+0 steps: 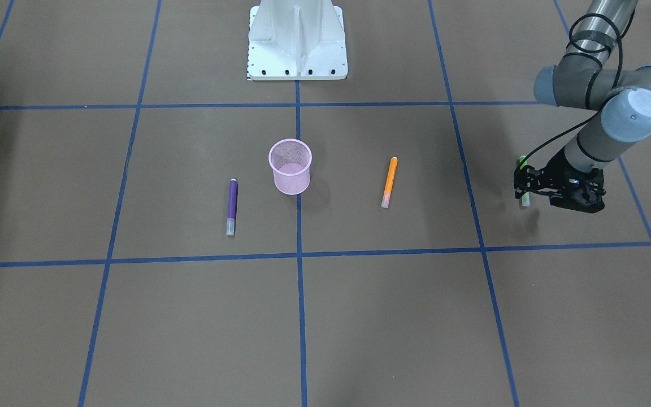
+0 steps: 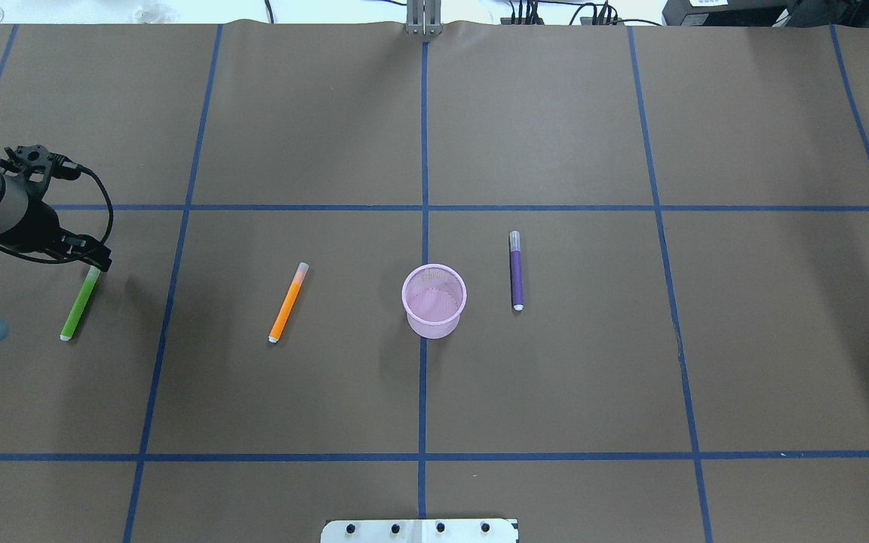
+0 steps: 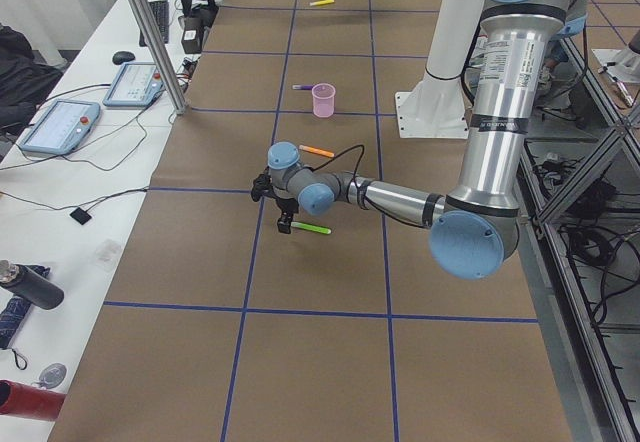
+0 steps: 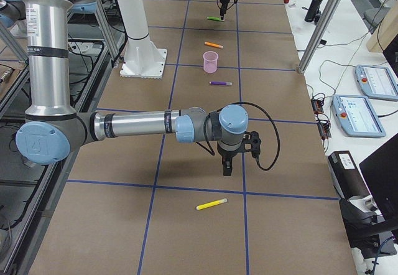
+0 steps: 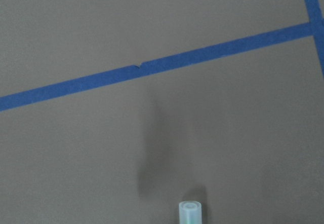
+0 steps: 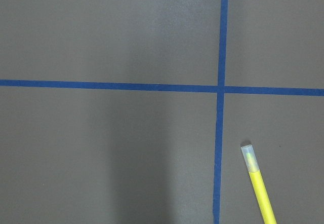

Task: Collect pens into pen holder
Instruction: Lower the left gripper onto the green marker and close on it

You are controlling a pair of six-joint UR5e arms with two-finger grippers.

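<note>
The pink mesh pen holder [image 1: 290, 169] [image 2: 434, 302] stands upright mid-table. The purple pen [image 2: 515, 270] lies to its right and the orange pen [image 2: 287, 302] to its left, both flat on the table. The green pen [image 2: 78, 303] lies flat at the far left. My left gripper [image 2: 95, 262] [image 1: 522, 183] is low over its cap end, which shows in the left wrist view [image 5: 191, 213]. I cannot tell whether its jaws are open or shut. My right gripper [image 4: 226, 168] hangs above bare table far from the holder, and I cannot tell its state.
A yellow pen [image 4: 211, 205] [image 6: 259, 188] lies on the table near my right gripper, far from the holder. The robot's white base [image 1: 297, 51] stands behind the holder. Blue tape lines cross the brown table cover.
</note>
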